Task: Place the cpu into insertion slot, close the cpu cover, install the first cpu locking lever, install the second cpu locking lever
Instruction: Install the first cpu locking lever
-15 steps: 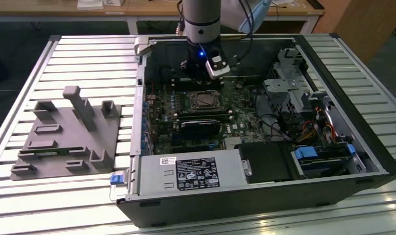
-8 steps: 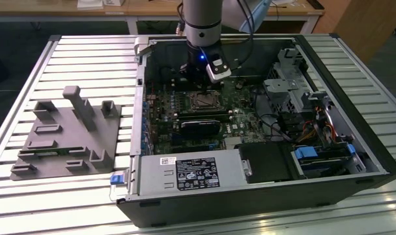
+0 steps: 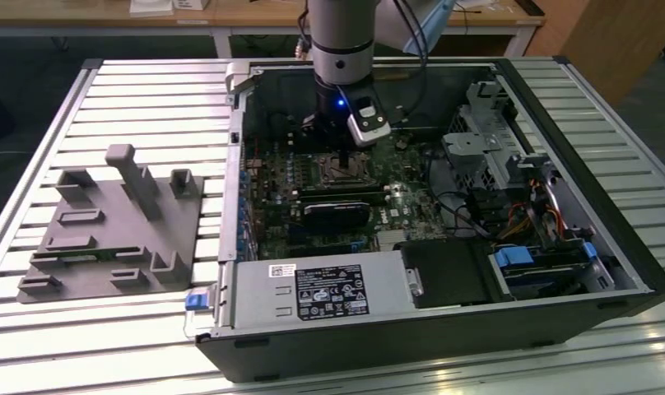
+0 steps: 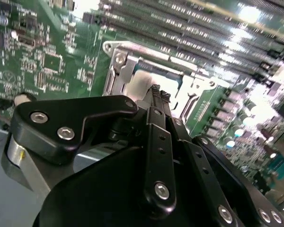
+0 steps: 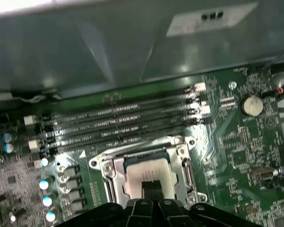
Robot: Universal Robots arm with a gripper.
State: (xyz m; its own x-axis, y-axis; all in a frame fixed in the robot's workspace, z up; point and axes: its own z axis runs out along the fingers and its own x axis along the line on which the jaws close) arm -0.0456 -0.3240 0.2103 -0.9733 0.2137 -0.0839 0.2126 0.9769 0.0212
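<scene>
A slatted metal tabletop (image 3: 135, 107) carries an open black computer case (image 3: 443, 329) lying on its side, with a grey moulded fixture (image 3: 108, 234) beside it toward the exterior view's left. Inside the case lies a green motherboard (image 3: 310, 185); a black rectangular card (image 3: 335, 216) stands on it just in front of the socket. The arm (image 3: 341, 37) reaches straight down into the case, its gripper (image 5: 152, 185) poised directly above the insertion slot (image 3: 341, 167). In both wrist views the black fingers (image 4: 156, 94) are pressed together, tips side by side with nothing between them, hanging just over the socket. The cpu (image 5: 149, 173), a dull silver-grey square, already lies flat inside the slot, framed by the silvery cpu cover (image 5: 185, 163) around it; whether that frame is fully down I cannot tell. Long dark memory slots (image 5: 123, 124) run parallel just beyond the socket.
</scene>
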